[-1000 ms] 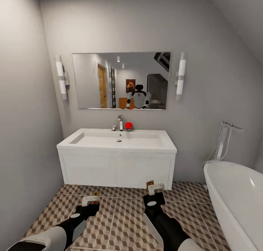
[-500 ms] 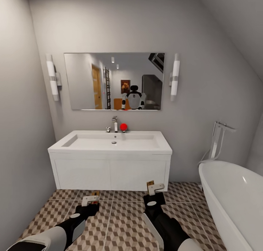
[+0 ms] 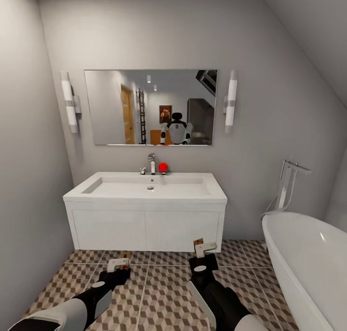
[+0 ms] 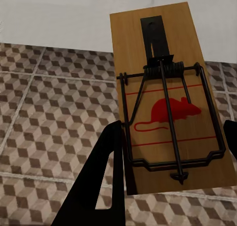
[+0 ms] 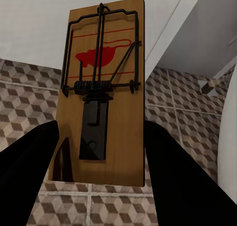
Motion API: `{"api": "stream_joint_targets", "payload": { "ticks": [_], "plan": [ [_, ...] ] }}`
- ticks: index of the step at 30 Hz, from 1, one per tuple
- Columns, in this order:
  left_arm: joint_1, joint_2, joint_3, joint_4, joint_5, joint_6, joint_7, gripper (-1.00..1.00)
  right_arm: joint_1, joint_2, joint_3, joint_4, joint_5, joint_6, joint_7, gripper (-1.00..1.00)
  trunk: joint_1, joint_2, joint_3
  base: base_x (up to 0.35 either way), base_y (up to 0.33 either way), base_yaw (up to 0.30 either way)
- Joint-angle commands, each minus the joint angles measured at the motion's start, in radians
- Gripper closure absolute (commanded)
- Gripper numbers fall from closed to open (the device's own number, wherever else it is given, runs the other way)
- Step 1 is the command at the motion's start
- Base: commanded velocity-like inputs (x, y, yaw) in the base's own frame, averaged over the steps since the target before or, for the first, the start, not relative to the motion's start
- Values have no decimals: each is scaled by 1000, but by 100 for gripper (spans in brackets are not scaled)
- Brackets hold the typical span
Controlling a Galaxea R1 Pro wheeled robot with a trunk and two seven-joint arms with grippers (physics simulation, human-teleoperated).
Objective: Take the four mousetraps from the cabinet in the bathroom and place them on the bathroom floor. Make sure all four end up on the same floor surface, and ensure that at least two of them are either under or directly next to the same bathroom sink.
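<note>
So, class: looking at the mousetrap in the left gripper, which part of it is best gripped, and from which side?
Grip the mousetrap by the long edges of its flat wooden board, at the end away from the black plate, as the left gripper does. The wire spring parts cover the face, so only the bare edges offer safe, flat purchase.

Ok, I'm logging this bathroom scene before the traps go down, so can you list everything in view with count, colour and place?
mousetraps: two, tan wood with dark metal springs and a red mouse print, one in the left gripper, one in the right gripper
sink: one, white, on the wall-hung vanity ahead
faucet: one, chrome, at the sink's back edge
red ball: one, beside the faucet
mirror: one, on the wall above the sink
wall lamps: two, white, one at each side of the mirror
bathtub: one, white, at the right
bathroom floor: brown, beige and white cube tiles
left gripper: black, low over the floor
right gripper: black, low before the vanity
</note>
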Motion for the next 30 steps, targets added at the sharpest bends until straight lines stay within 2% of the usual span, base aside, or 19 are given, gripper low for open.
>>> {"api": "stream_joint_targets", "payload": {
  "ticks": [1,5,9,13,24,30],
  "plan": [
    [-1,0,-9,1,9,-3,5,100,-1,-1,5,-1,-7,5,-8,100,0,-1,-1,0,0,0],
    [-1,-2,-9,2,25,-1,7,100,-1,-1,5,0,-9,5,-6,100,0,-1,-1,0,0,0],
    [-1,-11,-5,4,57,5,33,100,-1,1,3,0,-9,8,-4,100,0,-1,-1,0,0,0],
    [-1,-18,-6,4,61,6,43,100,-1,3,3,-1,-9,9,-6,100,0,-1,-1,0,0,0],
    [-1,-20,-8,2,55,7,46,100,-1,2,3,3,-14,7,-2,100,42,-78,-36,0,0,0],
    [-1,-21,-8,1,53,8,46,100,-1,1,3,60,-14,-4,-1,100,65,-120,-55,0,0,0]
  ]
}}
